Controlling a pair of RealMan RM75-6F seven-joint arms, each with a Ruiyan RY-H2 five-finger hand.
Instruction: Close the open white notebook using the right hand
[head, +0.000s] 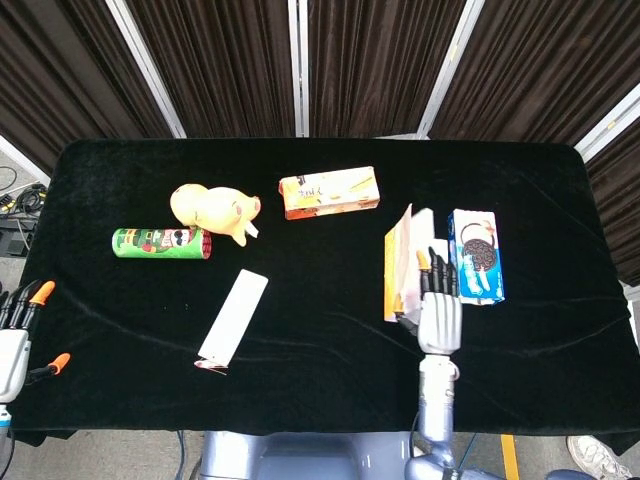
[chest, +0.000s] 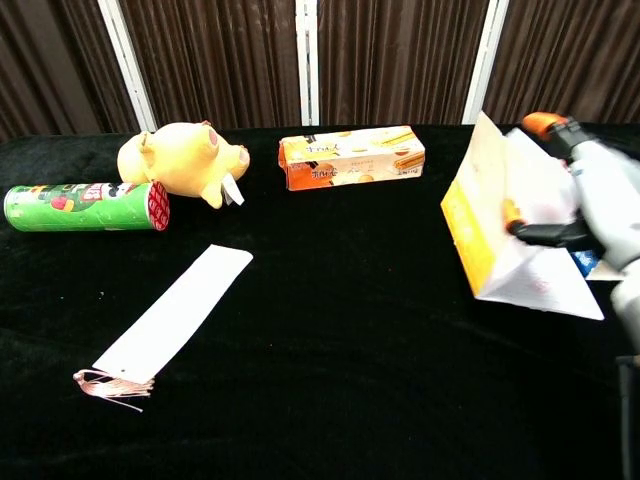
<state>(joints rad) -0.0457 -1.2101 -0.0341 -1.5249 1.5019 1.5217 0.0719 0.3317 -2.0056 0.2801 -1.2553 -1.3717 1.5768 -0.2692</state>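
The white notebook (head: 398, 276) stands half folded at the table's right. Its left half is raised almost upright, with the yellow-orange cover (chest: 468, 228) facing left and white pages (chest: 545, 285) below and to the right. My right hand (head: 438, 312) grips the raised half from its right side, the thumb against the paper and the orange-tipped fingers (chest: 548, 124) reaching up by its top edge. At the table's near left edge my left hand (head: 14, 338) hangs with its fingers spread, holding nothing.
A blue cookie pack (head: 477, 256) lies just right of the notebook, touching or nearly touching the hand. An orange biscuit box (head: 329, 192) is behind, and a yellow plush pig (head: 213, 210) and green can (head: 160, 242) sit at the left. A white tasselled bookmark (head: 232, 318) lies mid-left.
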